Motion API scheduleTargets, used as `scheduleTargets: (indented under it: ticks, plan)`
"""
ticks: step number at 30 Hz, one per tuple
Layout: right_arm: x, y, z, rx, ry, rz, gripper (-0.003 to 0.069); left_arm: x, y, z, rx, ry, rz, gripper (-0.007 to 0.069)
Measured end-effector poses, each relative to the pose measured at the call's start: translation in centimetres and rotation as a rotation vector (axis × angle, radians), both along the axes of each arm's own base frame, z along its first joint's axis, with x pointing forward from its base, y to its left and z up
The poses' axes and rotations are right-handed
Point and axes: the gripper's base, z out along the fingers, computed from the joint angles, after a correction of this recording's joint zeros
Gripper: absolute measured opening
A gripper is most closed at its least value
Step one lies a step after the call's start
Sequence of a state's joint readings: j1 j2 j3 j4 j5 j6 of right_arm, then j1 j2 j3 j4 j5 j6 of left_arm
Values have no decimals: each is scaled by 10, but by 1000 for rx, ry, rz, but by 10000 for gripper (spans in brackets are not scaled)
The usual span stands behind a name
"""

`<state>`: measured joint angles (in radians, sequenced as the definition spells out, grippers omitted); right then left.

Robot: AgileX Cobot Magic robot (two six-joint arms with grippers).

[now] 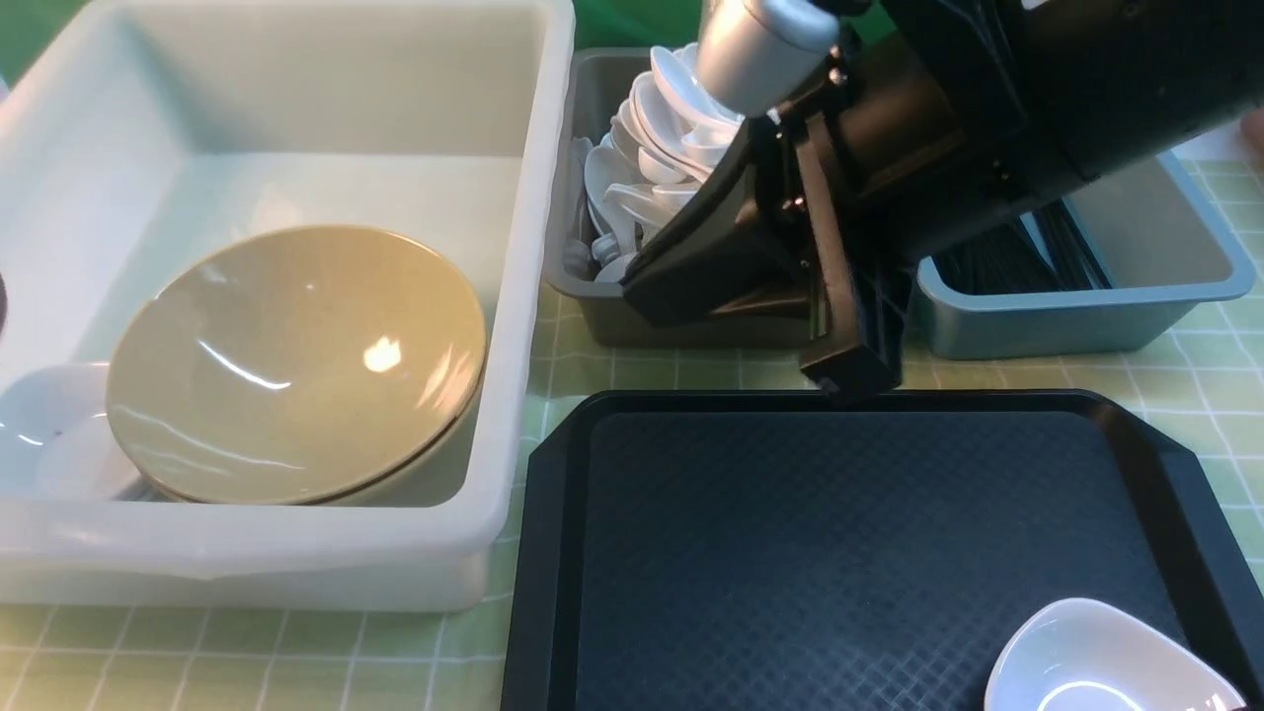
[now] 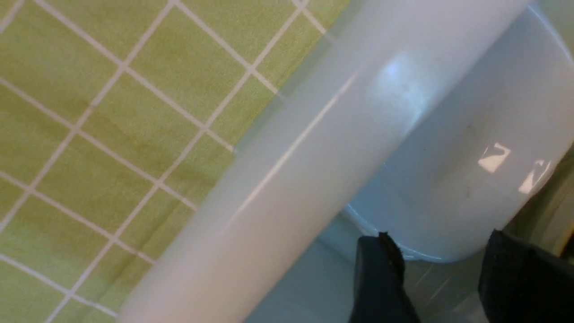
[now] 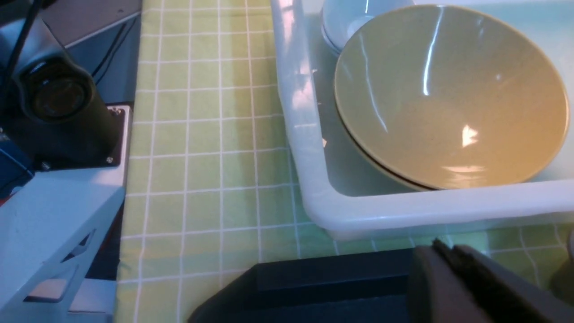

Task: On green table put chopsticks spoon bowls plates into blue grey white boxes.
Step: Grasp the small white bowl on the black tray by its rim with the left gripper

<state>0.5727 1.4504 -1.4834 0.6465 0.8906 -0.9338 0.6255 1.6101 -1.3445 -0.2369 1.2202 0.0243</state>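
Stacked tan bowls (image 1: pixel 296 365) lie in the white box (image 1: pixel 533 247), with white plates (image 1: pixel 59 434) beside them. Another white plate (image 1: pixel 1096 662) sits on the black tray (image 1: pixel 839 553). White spoons (image 1: pixel 662 148) fill the dark grey box (image 1: pixel 592 79). Black chopsticks (image 1: pixel 1017 262) lie in the blue-grey box (image 1: pixel 1086 316). My right gripper (image 1: pixel 851 375) is shut and empty above the tray's far edge; it also shows in the right wrist view (image 3: pixel 444 249). My left gripper (image 2: pixel 439 240) is open inside the white box (image 2: pixel 314 148), its fingertips at the edge of a plate (image 2: pixel 471 157), nothing between them.
The green checked table (image 1: pixel 691 370) shows in narrow strips between the boxes and tray. The right arm hides part of the grey and blue-grey boxes. In the right wrist view the robot's base and a camera (image 3: pixel 54 94) stand beyond the cloth's edge.
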Motion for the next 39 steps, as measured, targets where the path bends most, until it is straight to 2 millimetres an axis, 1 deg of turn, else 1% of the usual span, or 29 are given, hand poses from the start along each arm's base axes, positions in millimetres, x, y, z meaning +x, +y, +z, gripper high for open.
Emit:
scheduleTargets:
  ticks: [1,3,4,5,6,7,8,9,10,11,13,14,15,16,17,20,21,22,23,24,25,26,27,28,29,31,33,37,39]
  plan:
    - [1,-11,6,5,1,-45,47,-2,-5,20,22,-66,-1,328]
    - [2,-29,15,9,-4,-117,47,-4,-18,43,35,-155,-38,344]
    - [1,-38,19,12,-3,-152,47,-5,-30,58,40,-218,-90,345]
    - [-2,-54,27,16,4,-214,47,-6,-52,75,33,-304,-182,344]
    - [-2,-54,26,15,10,-215,47,-5,-55,75,36,-305,-200,344]
    - [-5,-63,29,13,17,-246,47,-5,-72,86,24,-365,-282,344]
    - [-14,-78,34,12,27,-289,47,-2,-107,96,7,-445,-474,344]
    - [-20,-87,34,11,34,-316,47,0,-127,100,-17,-486,-576,344]
    - [-22,-92,34,11,38,-333,48,2,-136,101,-21,-503,-639,344]
    - [-32,-102,31,12,48,-367,49,5,-174,102,-62,-544,-823,344]
    - [-49,-114,21,14,64,-417,53,7,-228,96,-138,-557,-1052,344]
    - [-59,-119,20,20,53,-432,56,6,-247,93,-166,-550,-1124,344]
    - [-60,-119,17,17,58,-435,57,6,-257,90,-181,-543,-1159,344]
    - [-75,-124,14,34,31,-451,58,4,-294,77,-239,-498,-1281,344]
    - [-82,-126,10,38,27,-455,59,6,-309,68,-262,-472,-1319,344]
    - [-107,-133,7,65,-24,-469,64,5,-376,28,-345,-373,-1443,344]
    - [-115,-135,8,71,-44,-472,65,2,-395,15,-368,-345,-1459,344]
    - [-121,-137,8,74,-57,-475,67,2,-416,-4,-399,-297,-1467,344]
    - [-123,-137,9,77,-66,-476,68,0,-421,-7,-402,-287,-1478,344]
    - [-135,-141,12,91,-102,-484,71,-1,-448,-34,-441,-224,-1481,344]
    - [-139,-142,14,98,-115,-491,73,-3,-460,-45,-454,-199,-1493,344]
    - [-143,-143,15,104,-126,-496,75,-3,-469,-56,-463,-173,-1497,344]
    - [-148,-145,17,109,-146,-505,77,-4,-483,-71,-473,-142,-1513,344]
    - [-150,-146,17,109,-150,-507,78,-4,-485,-70,-474,-146,-1517,344]
    - [-152,-147,18,108,-156,-516,79,-3,-496,-82,-479,-124,-1527,344]
    - [-155,-150,18,100,-167,-531,80,-1,-511,-99,-484,-101,-1539,344]
    - [-157,-151,17,91,-162,-539,84,4,-522,-109,-493,-98,-1541,344]
    - [-158,-152,15,71,-151,-541,89,11,-533,-118,-530,-103,-1518,344]
    - [-158,-152,14,59,-144,-540,91,14,-538,-129,-556,-95,-1491,344]
